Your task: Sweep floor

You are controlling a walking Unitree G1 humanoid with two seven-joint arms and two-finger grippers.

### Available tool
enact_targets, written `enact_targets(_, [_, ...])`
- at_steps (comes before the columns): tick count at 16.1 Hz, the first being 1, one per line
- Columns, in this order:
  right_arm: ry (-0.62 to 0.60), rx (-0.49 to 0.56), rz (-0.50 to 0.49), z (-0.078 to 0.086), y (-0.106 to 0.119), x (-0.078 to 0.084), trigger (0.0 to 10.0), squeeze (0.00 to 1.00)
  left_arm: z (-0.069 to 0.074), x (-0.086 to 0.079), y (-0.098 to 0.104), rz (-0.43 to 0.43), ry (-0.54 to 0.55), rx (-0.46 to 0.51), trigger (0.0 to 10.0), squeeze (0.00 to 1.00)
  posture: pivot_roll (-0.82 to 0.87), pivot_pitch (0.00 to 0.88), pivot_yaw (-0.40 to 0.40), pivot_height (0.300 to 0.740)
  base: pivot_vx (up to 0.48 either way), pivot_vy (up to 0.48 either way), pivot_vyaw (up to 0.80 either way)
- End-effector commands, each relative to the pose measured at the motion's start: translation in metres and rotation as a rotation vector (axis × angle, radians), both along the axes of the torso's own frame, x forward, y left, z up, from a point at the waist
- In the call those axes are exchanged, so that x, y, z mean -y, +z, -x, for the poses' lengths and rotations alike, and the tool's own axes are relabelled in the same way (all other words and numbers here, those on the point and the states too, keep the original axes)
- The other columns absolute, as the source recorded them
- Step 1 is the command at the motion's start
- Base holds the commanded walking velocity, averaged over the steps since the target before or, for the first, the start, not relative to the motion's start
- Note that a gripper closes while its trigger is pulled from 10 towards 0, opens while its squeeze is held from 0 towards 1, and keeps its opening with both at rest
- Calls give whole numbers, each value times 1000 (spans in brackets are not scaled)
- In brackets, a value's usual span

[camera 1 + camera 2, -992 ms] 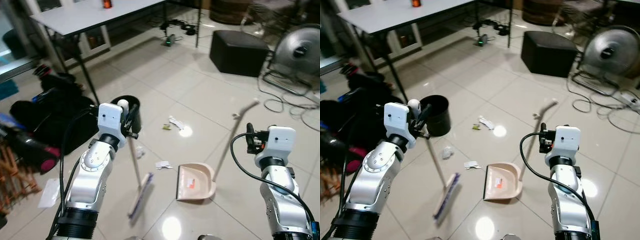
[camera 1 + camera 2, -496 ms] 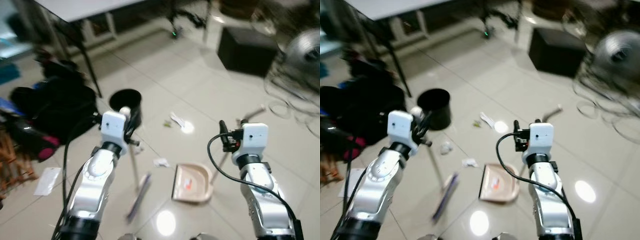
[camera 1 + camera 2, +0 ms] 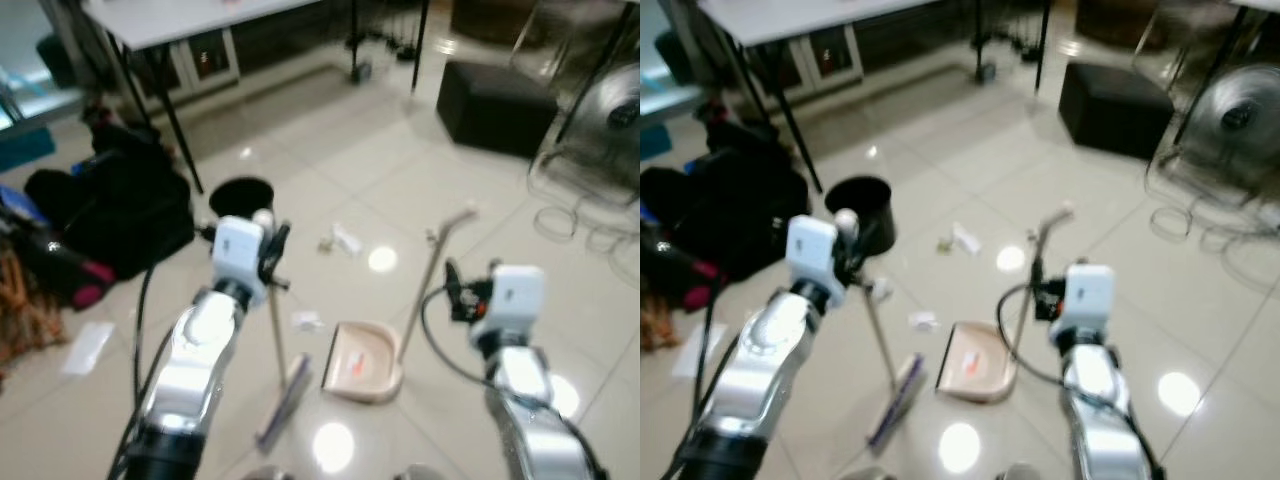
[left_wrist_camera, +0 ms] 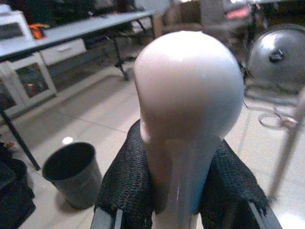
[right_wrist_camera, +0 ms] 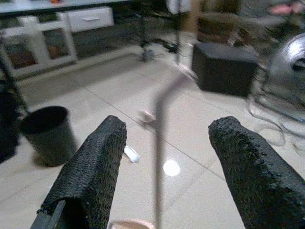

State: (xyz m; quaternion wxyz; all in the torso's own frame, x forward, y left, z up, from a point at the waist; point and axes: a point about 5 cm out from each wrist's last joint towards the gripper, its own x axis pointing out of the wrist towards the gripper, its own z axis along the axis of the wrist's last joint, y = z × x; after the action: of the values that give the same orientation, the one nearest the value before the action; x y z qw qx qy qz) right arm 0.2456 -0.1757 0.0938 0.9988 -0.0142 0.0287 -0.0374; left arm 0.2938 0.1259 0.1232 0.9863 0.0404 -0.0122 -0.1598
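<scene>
While the left fingers (image 4: 125,183) pinch the broom (image 3: 275,340), the right fingers (image 5: 90,171) spread, flanking the dustpan handle (image 5: 159,138).

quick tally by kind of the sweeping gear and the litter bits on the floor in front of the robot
Broom: 1, handle held in the left gripper
Dustpan: 1, its upright handle in front of the open right gripper
Black bin: 1
Litter scraps: 4, near the bin, by the dustpan, farther out
Total: 7
</scene>
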Motion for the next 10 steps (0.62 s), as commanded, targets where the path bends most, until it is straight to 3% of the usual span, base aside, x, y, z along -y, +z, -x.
enact_targets(1, [-10, -5, -12, 3, 1, -2, 10000, 0, -3, -8, 4, -55, 18, 24, 10000, 0, -65, 68, 91, 740, 0, 352, 0])
enact_targets(2, [-12, -6, -12, 4, 1, -2, 10000, 0, -3, -8, 4, -62, 20, 25, 10000, 0, -65, 68, 91, 740, 0, 352, 0])
enact_targets(10, [-13, -12, 11, -1, 4, 3, 10000, 0, -2, -3, 7, -26, 7, 44, 10000, 0, -73, 75, 81, 740, 0, 0, 0])
